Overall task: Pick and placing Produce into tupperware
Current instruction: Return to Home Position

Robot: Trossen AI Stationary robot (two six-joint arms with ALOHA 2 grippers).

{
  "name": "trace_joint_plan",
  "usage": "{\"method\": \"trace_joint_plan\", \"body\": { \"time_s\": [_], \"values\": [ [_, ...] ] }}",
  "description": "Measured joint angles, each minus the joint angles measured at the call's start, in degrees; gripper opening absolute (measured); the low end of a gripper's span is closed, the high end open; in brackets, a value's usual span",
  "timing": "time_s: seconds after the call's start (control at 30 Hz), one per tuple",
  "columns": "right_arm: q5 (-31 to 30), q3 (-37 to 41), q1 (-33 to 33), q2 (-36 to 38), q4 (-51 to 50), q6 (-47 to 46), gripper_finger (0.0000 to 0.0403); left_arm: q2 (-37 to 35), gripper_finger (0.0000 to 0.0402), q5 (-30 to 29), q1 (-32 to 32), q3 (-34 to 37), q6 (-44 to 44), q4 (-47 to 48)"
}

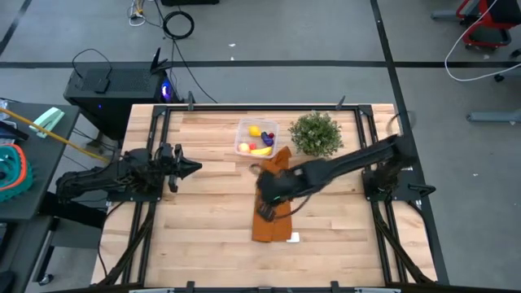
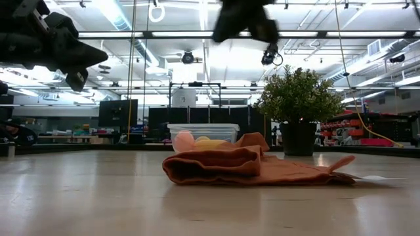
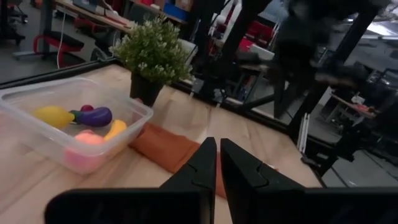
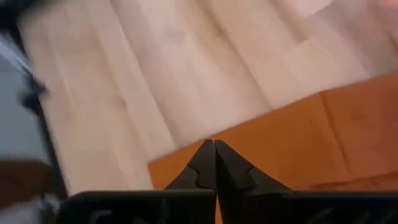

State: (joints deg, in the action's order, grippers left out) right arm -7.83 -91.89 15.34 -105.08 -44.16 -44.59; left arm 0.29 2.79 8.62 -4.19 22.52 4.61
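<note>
The clear tupperware point(image 1: 241, 130) stands on the table's far middle. It holds the produce: a yellow lemon point(image 3: 53, 115), a dark purple piece point(image 3: 93, 116), a yellow banana point(image 3: 115, 129) and a pink-orange round fruit point(image 3: 87, 140). My right gripper point(image 1: 269, 195) hangs shut and empty above the orange-brown cloth point(image 1: 273, 224), high over the table in the low view point(image 2: 246, 23). In its wrist view its tips point(image 4: 214, 144) are over the cloth's edge point(image 4: 311, 143). My left gripper point(image 1: 191, 168) waits at the table's left, shut, level, pointing toward the tupperware point(image 3: 37, 134).
A green potted plant point(image 1: 316, 133) stands right of the tupperware, at the table's far side. The long cloth point(image 2: 249, 167) lies rumpled from the tupperware toward the near edge, with a white tag point(image 1: 293, 238) at its near end. Bare wood point(image 1: 195, 220) lies left of the cloth.
</note>
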Motion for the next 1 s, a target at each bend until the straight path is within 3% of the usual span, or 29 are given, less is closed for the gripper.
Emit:
{"method": "trace_joint_plan", "body": {
  "time_s": [0.1, 0.2, 0.4, 0.73, 1.0],
  "values": [
    [-0.17, 14.32, 0.08, 11.55, 10.12, -5.91, 0.0002, -0.02, 0.0028, 0.02, 0.06, -0.02, 0.47, 0.12],
    [-4.8, 27.61, 0.65, 22.86, 15.78, -13.57, 0.0001, -0.01, 0.0021, 0.02, 0.17, -0.02, 0.89, 0.54],
    [-13.38, 46.29, 0.97, 42.84, 23.52, -21.1, 0.0, 0.02, 0.0009, -0.05, 0.28, -0.02, 2.75, 2.01],
    [-14.96, 65.37, 0.91, 65.59, 26.7, -22.85, 0.0, 0.02, 0.0023, -4.32, 0.28, -0.11, 7.27, 4.42],
    [-15.86, 76.76, -1.05, 75.41, 38.3, -10.27, 0.0, 0.05, 0.001, -5.91, 0.28, -0.13, 6.39, 4.61]
  ]
}}
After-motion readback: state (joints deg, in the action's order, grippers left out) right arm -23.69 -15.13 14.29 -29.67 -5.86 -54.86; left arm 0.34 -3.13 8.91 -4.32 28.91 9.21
